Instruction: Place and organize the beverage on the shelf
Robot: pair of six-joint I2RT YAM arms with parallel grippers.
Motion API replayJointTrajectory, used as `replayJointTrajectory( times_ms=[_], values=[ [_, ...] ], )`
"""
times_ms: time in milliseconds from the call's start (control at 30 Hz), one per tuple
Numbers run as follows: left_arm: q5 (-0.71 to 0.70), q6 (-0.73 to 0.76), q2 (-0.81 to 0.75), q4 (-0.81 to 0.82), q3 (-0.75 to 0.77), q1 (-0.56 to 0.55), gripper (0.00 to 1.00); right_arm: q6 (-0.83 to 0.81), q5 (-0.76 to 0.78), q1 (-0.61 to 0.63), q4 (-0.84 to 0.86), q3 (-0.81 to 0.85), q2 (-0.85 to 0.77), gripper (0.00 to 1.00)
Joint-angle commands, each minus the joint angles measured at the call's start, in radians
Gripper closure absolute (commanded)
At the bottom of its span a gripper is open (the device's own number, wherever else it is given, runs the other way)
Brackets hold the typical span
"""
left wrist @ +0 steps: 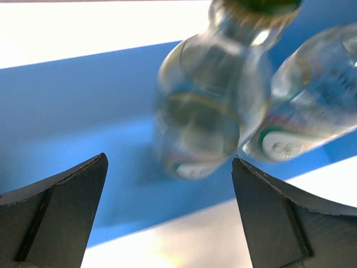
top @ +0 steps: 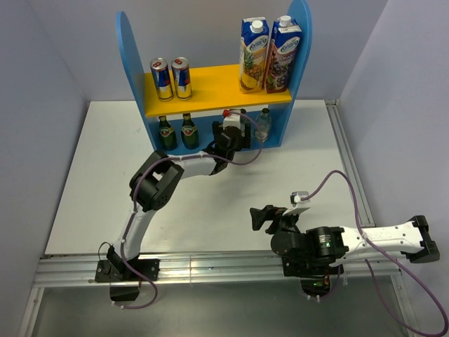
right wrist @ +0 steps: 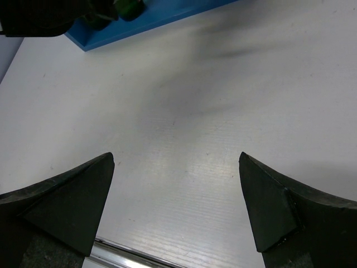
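Left gripper (left wrist: 168, 158), matte black wedges

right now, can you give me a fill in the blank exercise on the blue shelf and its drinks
The two blue-and-silver cans stand on the blue shelf's yellow-orange ____ board, beside two tall juice cartons.
The two dark green glass bottles stand on its ____ level.
The left gripper faces two clear bottles with jaws ____.
The right gripper hangs open over the white ____.
Missing words: upper; lower; open; table.
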Motion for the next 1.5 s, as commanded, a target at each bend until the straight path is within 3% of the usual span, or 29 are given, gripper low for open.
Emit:
replayJointTrajectory(
  times_ms=[0,367,600,633,700,733,767,900,1000,1100,1300,1467],
  values=[
    [-0.035,-0.023,-0.142,0.066,-0.072,-0.007,0.01,0.014,0.039,0.008,0.012,0.006,0.008,0.0],
    [-0.168,-0.016,-0.358,-0.078,-0.285,-0.153,0.01,0.039,0.047,0.008,-0.014,0.023,0.045,0.0],
    [-0.337,-0.302,-0.694,-0.42,-0.5,-0.321,0.02,0.088,0.016,0.015,-0.106,0.1,0.083,0.02],
    [-0.374,-0.348,-0.735,-0.557,-0.515,-0.354,0.01,0.102,-0.004,0.015,-0.14,0.134,0.089,0.03],
    [-0.444,-0.425,-0.85,-0.681,-0.504,-0.458,0.01,0.122,-0.005,0.024,-0.238,0.262,0.102,0.03],
    [-0.518,-0.472,-0.883,-0.87,-0.45,-0.484,0.01,0.093,-0.002,0.029,-0.252,0.313,0.106,0.01],
    [-0.547,-0.512,-0.933,-0.952,-0.408,-0.51,0.01,0.056,0.007,0.034,-0.261,0.366,0.109,0.01],
    [-0.675,-0.562,-1.022,-1.261,-0.119,-0.625,0.01,-0.317,0.019,0.049,-0.203,0.707,0.134,0.0],
    [-0.708,-0.446,-1.084,-1.303,0.0,-0.688,0.01,-0.506,0.019,0.051,-0.178,0.927,0.152,0.0],
    [-0.698,-0.302,-1.159,-1.225,0.088,-0.707,0.01,-0.637,0.016,0.051,-0.142,1.068,0.155,0.0],
    [-0.73,-0.163,-1.312,-1.105,0.054,-0.707,0.01,-0.728,0.067,0.051,-0.121,1.098,0.091,0.0],
    [-0.808,-0.142,-1.404,-1.066,-0.012,-0.707,0.01,-0.74,0.15,0.051,-0.138,1.078,0.033,0.0]
  ],
)
